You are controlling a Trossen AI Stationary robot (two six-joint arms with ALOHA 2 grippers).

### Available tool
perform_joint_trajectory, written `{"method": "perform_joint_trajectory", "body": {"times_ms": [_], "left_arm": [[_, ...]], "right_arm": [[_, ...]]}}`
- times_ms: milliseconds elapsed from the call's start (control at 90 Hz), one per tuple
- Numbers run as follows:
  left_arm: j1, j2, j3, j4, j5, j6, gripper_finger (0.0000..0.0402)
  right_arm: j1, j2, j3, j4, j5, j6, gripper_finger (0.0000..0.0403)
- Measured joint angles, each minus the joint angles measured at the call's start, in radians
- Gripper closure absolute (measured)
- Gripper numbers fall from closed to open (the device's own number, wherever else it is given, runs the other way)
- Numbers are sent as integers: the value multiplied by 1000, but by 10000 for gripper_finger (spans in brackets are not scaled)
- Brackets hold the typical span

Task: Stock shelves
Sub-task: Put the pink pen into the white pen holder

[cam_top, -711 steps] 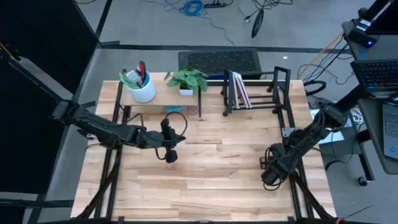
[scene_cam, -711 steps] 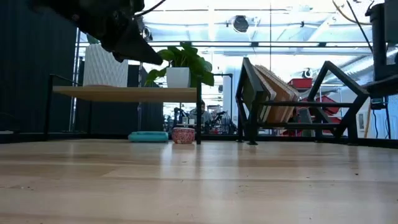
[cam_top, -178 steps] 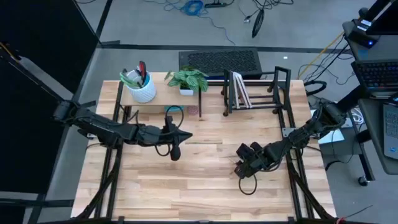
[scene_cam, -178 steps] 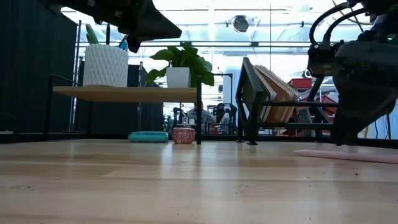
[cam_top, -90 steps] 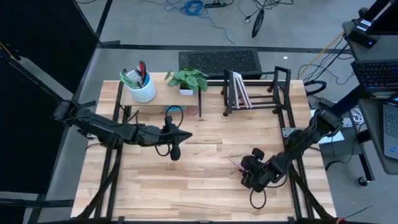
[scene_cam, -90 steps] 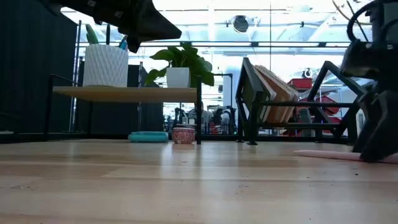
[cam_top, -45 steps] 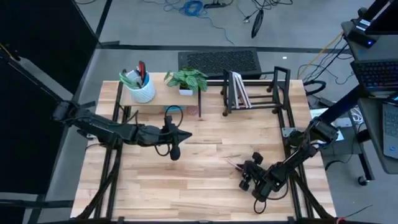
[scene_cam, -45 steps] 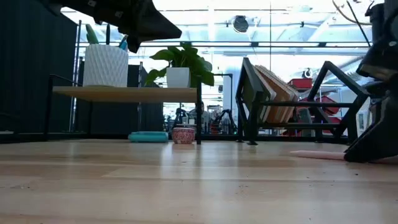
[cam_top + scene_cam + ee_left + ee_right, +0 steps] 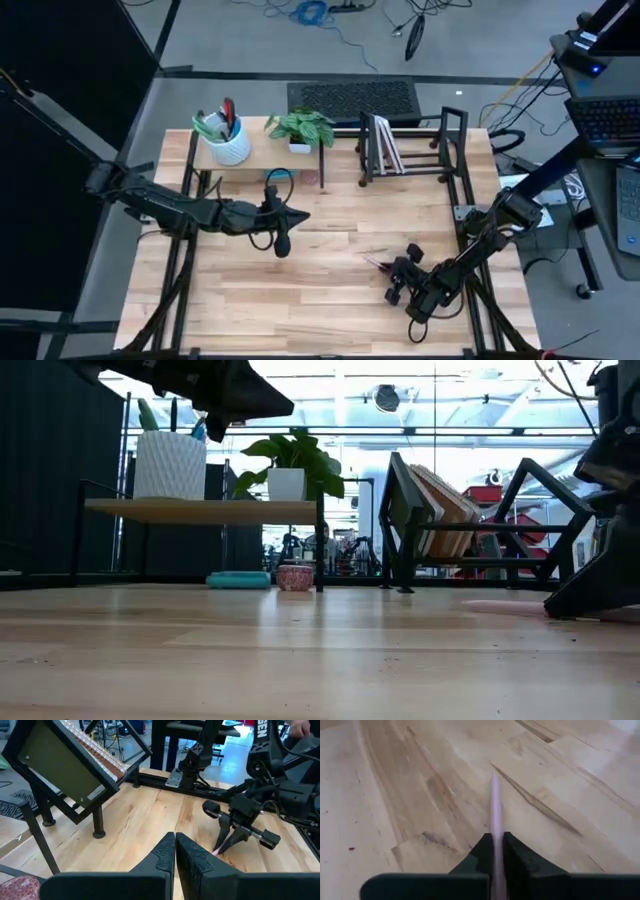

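1. vs 0.5 s back: right gripper (image 9: 384, 270) barely shifted, low on the table (image 9: 330, 300) front-right, pinching a thin pink pointed stick. Left gripper (image 9: 174, 851) unchanged, fingers pressed together, hovering mid-table in front of the riser.
2. Shelves, 2 units at the table's back: pale-wood riser shelf (image 9: 262, 152) left, black wire rack (image 9: 410, 145) right.
3. On riser: 1 white cup (image 9: 228, 145) with tools, 1 potted plant (image 9: 302, 128). Under it: 1 teal item (image 9: 238, 579), 1 small pink bowl (image 9: 295, 577).
4. Rack holds a few books (image 9: 445, 500); exact count unclear.
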Motion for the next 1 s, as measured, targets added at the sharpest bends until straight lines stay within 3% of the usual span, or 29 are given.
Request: {"method": "perform_joint_trajectory", "body": {"times_ms": [356,556,733,1000], "left_arm": [[0,0,0,17,0,0,402],[0,0,0,11,0,0,402],[0,0,0,12,1,0,402],[0,0,0,12,1,0,402]], "right_arm": [[-24,-150,3,9,48,-138,400],[-45,-233,4,-44,-161,-289,394],[-70,-333,5,-169,-309,-296,353],[-115,-421,7,-390,-430,-655,293]]}}
